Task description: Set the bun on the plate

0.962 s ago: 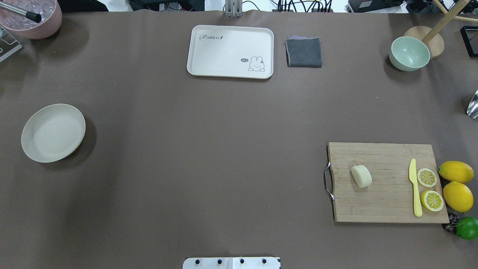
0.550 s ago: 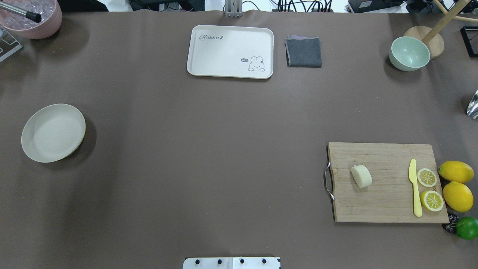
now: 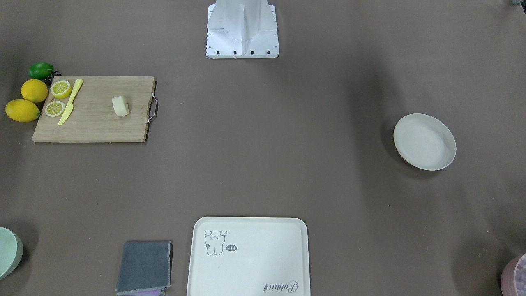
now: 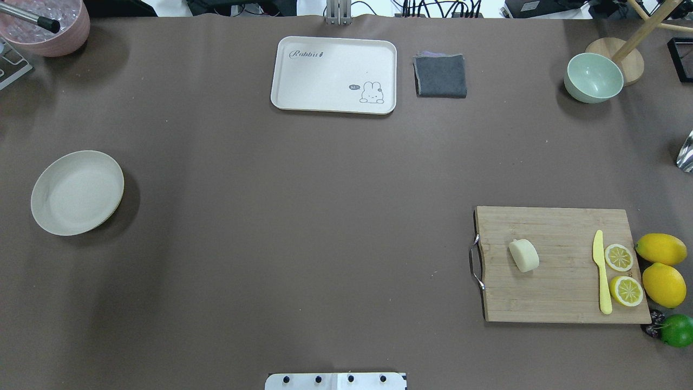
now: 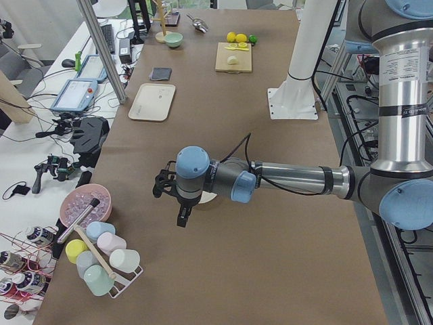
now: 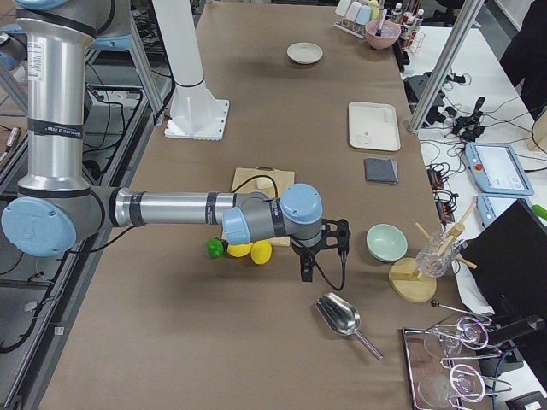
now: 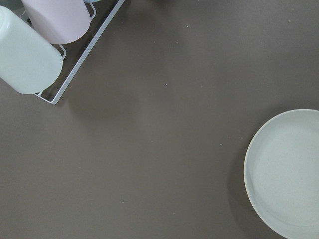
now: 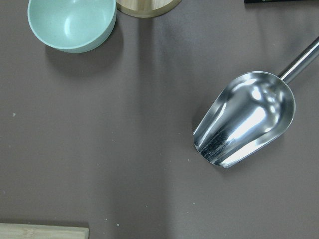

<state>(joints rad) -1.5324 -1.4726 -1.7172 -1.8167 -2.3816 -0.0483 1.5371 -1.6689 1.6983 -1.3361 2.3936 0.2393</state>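
Note:
The bun (image 4: 524,255) is a small pale cream block lying on the wooden cutting board (image 4: 557,292) at the table's right; it also shows in the front view as the bun (image 3: 120,106). The plate (image 4: 77,193), round, off-white and empty, sits far off at the table's left, and the left wrist view catches the plate (image 7: 286,172) at its right edge. Only the side views show the grippers. My left gripper (image 5: 172,203) hangs over the table beside the plate. My right gripper (image 6: 320,256) hangs beyond the board, near the lemons. Both are open.
On the board lie a yellow knife (image 4: 601,273) and two lemon halves (image 4: 619,257); whole lemons (image 4: 663,284) and a lime (image 4: 677,330) sit beside it. A cream tray (image 4: 334,75), grey cloth (image 4: 440,76) and green bowl (image 4: 593,77) stand at the back. A metal scoop (image 8: 246,119) lies at the right.

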